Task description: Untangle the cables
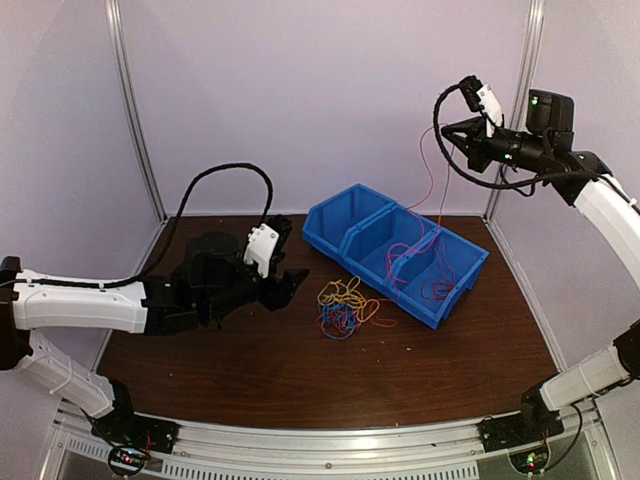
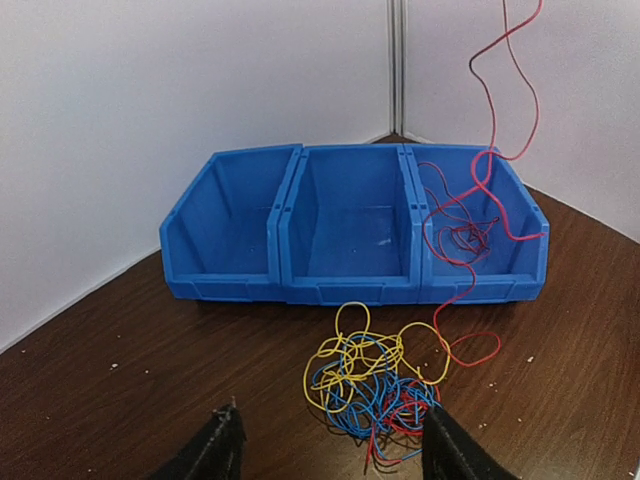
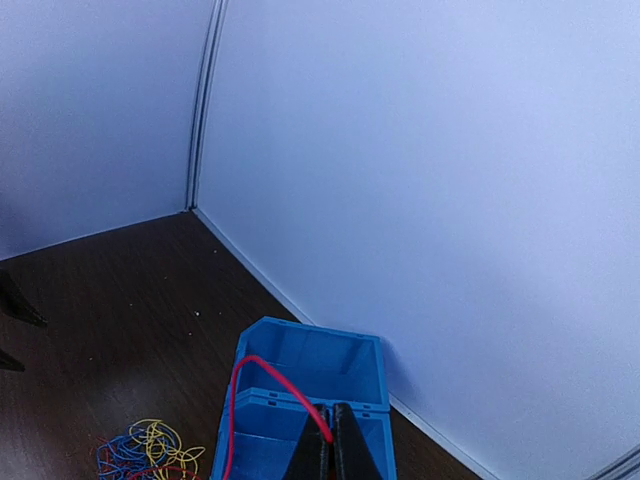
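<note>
A tangle of thin yellow, blue and red cables lies on the dark table in front of the blue bins; it also shows in the left wrist view. My right gripper is raised high above the right bin and is shut on a red cable, which hangs down into the right bin, where more red cable lies, and trails out to the pile. My left gripper is open and empty, well above the table just left of the tangle, its fingers framing it.
A row of three joined blue bins stands diagonally behind the tangle; the left and middle bins hold nothing. White walls with metal posts close in the back and sides.
</note>
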{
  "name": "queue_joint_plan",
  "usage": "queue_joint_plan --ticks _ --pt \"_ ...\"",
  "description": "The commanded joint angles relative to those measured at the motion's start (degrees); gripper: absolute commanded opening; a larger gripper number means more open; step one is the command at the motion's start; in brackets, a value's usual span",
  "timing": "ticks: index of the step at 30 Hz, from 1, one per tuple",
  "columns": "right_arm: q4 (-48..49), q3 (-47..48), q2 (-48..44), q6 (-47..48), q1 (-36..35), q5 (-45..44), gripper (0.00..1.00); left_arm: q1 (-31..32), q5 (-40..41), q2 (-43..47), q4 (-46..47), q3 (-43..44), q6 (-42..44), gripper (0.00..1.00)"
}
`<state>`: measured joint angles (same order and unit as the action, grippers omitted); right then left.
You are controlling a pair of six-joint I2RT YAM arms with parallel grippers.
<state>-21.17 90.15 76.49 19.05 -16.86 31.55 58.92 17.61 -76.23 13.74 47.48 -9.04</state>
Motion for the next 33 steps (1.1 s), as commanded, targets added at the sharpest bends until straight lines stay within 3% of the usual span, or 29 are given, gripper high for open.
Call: queue_joint_plan --ticks 1,8,26,33 --pt "3.3 -2.4 -1.5 -1.0 3.3 -1.0 0.0 -0.1 -3.9 -0.5 4.9 -0.2 -2.8 0.62" --pt "5.6 -2.6 -1.7 -4.1 8.6 2.2 0.0 -0.1 -4.2 0.8 6.2 -3.8 -3.9 0.62" --pt "6.5 17.8 2.7 -7.6 14.6 -0.7 0.0 -0.1 -4.2 -0.4 6.7 -4.3 -4.7 0.61" --pt "8.0 16.6 3.1 -9.2 15.9 -0.9 0.0 -0.1 -4.2 -0.2 6.9 -4.9 -5.0 0.61"
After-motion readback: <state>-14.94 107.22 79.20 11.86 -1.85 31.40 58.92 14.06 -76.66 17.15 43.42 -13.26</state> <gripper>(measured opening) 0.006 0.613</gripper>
